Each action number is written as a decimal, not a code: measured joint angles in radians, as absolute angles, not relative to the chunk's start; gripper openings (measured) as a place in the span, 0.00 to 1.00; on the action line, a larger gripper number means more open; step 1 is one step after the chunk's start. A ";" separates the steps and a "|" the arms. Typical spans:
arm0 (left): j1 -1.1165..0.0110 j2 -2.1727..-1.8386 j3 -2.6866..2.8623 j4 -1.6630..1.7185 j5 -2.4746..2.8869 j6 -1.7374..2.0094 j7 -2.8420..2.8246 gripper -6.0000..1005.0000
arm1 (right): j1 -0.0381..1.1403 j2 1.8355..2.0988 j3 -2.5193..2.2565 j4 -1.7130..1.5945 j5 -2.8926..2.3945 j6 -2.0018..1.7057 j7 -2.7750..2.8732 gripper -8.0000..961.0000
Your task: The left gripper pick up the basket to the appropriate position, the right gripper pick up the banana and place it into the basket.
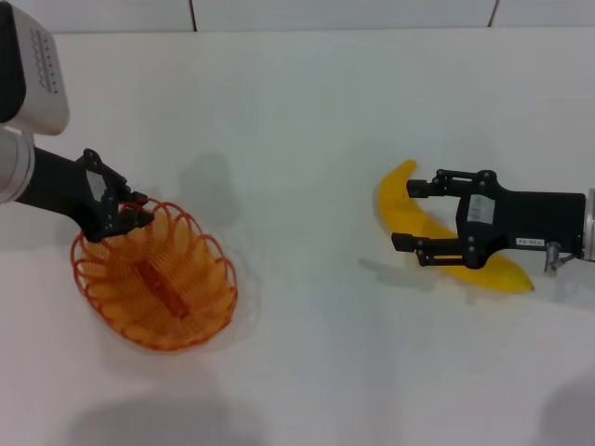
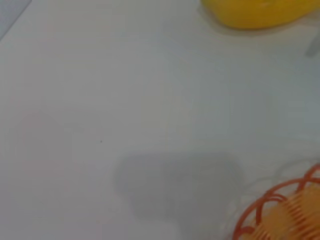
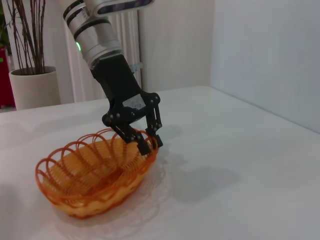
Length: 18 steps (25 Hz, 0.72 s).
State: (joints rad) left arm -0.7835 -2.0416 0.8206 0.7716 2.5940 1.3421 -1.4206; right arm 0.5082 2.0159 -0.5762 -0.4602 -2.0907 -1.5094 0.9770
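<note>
The basket (image 1: 156, 279) sits nearest, on the white tabletop (image 1: 307, 139) toward its front left corner, resting flat on its base. Its orange looped wire rim is scalloped all round, and a darker orange strip shows on its floor. At the far left part of that rim the left gripper (image 1: 133, 217) reaches in from the table's left edge on its black arm. In the right wrist view the left gripper (image 3: 148, 145) points steeply downward, its two fingers drawn narrow with the basket (image 3: 95, 172) rim's wire between them, one fingertip inside the rim and one outside. Whether the basket is lifted at all cannot be told; its underside looks to be touching the tabletop.

Farther back and well apart from the basket, toward the right edge of the tabletop, lies the banana (image 1: 423, 226), flat on its side, one end pointing to the far side and the other toward the right edge. The right gripper (image 1: 405, 213) comes in from the right edge, low over the fruit's middle, its fingers spread wide, one on each side of the curved body. Contact with the peel cannot be told.

In the left wrist view only a strip of the banana (image 2: 257, 12) and a part of the basket rim (image 2: 280, 210) show.
</note>
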 joint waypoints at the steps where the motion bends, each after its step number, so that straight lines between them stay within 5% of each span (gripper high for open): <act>1: -0.784 -2.042 0.821 0.772 2.595 1.342 -1.421 0.34 | 0.508 2.016 -0.576 -0.460 -2.091 -1.509 0.977 0.77; 10: -0.785 -2.042 0.821 0.774 2.593 1.349 -1.421 0.15 | 0.508 2.016 -0.574 -0.460 -2.091 -1.511 0.977 0.77; 18: -0.779 -2.042 0.821 0.811 2.587 1.379 -1.431 0.13 | 0.506 2.014 -0.572 -0.460 -2.091 -1.513 0.977 0.76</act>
State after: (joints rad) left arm -0.7787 -2.0417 0.8207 0.8106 2.5873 1.3786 -1.4310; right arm 0.5059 2.0140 -0.5722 -0.4602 -2.0907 -1.5132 0.9771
